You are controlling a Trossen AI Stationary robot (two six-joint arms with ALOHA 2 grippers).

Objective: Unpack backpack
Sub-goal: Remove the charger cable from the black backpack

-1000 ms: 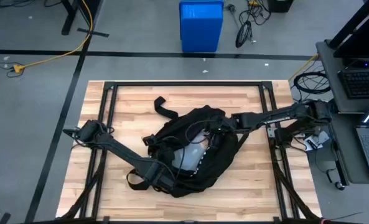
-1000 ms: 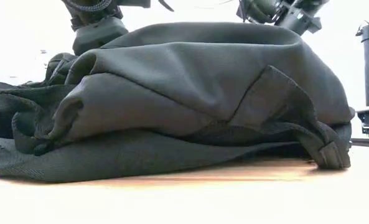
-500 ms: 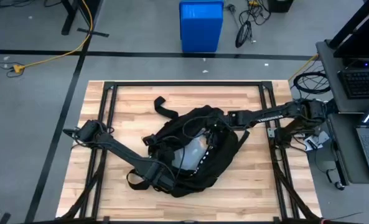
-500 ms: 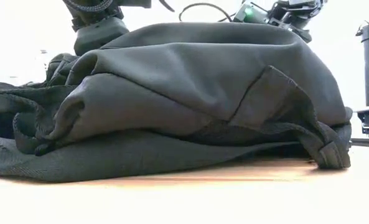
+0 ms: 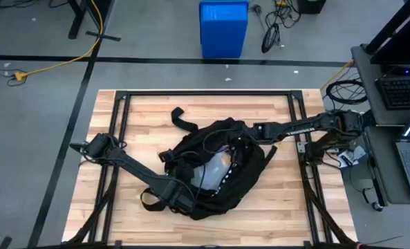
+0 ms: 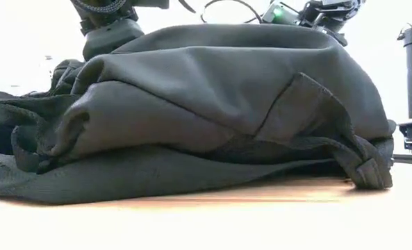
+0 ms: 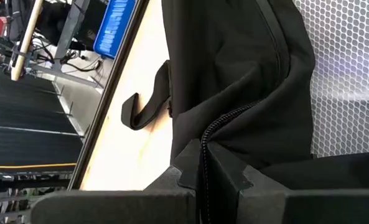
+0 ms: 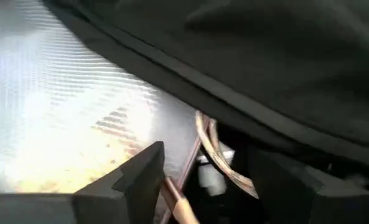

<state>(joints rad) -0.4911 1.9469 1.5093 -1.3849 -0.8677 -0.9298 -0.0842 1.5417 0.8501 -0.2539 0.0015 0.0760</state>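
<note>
2 end effectors at backpack (image 5: 218,169), left end effector (image 7: 203,186) pinching zipper edge

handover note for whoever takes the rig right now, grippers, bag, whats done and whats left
Left gripper: shut on the backpack, pinching the zipper edge at its near side.
Right gripper: open, reached inside the backpack's opening beside a silvery pouch, with a thin tan cord between its fingers.
Backpack lies mid-table, unzipped, pouch showing through the opening.
Done: bag opened and held.
Left: nothing lies outside the bag yet; contents remain to be pulled out.
</note>
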